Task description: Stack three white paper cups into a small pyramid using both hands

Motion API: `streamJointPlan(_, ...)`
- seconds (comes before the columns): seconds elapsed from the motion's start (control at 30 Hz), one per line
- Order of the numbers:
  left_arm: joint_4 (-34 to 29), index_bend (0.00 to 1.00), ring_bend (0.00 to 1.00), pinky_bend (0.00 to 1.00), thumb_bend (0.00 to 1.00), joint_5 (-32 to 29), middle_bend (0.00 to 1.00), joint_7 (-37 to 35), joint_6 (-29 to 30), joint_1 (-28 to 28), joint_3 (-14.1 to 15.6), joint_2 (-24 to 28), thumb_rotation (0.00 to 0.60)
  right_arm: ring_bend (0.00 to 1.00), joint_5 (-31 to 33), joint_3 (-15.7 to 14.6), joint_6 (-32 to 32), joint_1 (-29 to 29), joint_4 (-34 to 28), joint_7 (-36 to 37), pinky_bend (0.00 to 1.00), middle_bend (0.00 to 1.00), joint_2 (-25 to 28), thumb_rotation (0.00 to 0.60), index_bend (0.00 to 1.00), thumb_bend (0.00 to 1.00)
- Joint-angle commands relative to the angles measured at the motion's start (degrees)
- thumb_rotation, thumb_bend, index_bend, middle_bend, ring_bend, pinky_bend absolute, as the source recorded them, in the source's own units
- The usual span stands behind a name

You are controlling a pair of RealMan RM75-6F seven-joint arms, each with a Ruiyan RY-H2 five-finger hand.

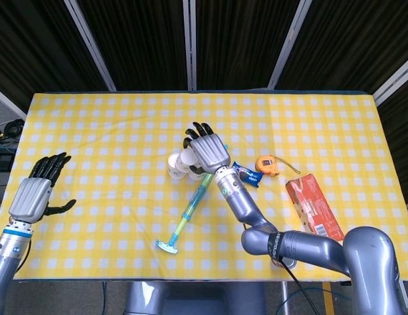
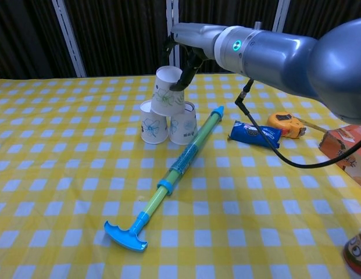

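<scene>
Two white paper cups with a flower print stand upside down side by side mid-table, the left one point(image 2: 153, 122) and the right one point(image 2: 182, 124). A third cup point(image 2: 167, 90) hangs tilted just over the gap between them, its rim at their tops; whether it touches them I cannot tell. My right hand point(image 2: 186, 49) pinches this cup from the right. From the head camera the right hand point(image 1: 207, 151) covers part of the right cup, and the left and third cups show well. My left hand point(image 1: 36, 193) hovers open at the table's left edge, far from the cups.
A blue-green toy pump point(image 2: 174, 174) lies diagonally, its tip beside the right base cup. A blue snack packet point(image 2: 254, 133), an orange tape measure point(image 2: 285, 123) and a red box point(image 2: 349, 148) lie to the right. The table point(image 2: 64, 192) wears a yellow checked cloth.
</scene>
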Motion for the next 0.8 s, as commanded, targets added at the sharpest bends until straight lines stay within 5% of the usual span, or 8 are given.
streamJointPlan(0.03, 0.0, 0.00, 0.00, 0.00, 0.23, 0.1, 0.00, -0.3, -0.1, 0.0, 0.0, 0.1, 0.600, 0.00, 0.0, -0.4, -0.1, 0.3, 0.6, 0.2, 0.10, 0.19, -0.4, 0.600, 0.54, 0.20)
streamJointPlan(0.23, 0.0, 0.00, 0.00, 0.00, 0.23, 0.2, 0.00, -0.9, -0.1, 0.1, -0.1, 0.3, 0.600, 0.00, -0.5, -0.8, 0.4, 0.8, 2.2, 0.5, 0.10, 0.16, -1.3, 0.600, 0.48, 0.19)
streamJointPlan(0.57, -0.1, 0.00, 0.00, 0.00, 0.23, 0.4, 0.00, -0.8, -0.4, 0.1, -0.1, 0.4, 0.600, 0.00, -1.8, -1.2, 2.4, 0.6, 1.6, 0.5, 0.09, 0.08, -1.1, 0.600, 0.20, 0.12)
streamJointPlan(0.8, 0.1, 0.00, 0.00, 0.00, 0.23, -0.1, 0.00, -0.7, 0.1, 0.4, -0.5, 0.4, 0.600, 0.00, -2.6, -2.0, 5.1, -0.8, -3.1, -0.8, 0.08, 0.04, 1.4, 0.600, 0.17, 0.12)
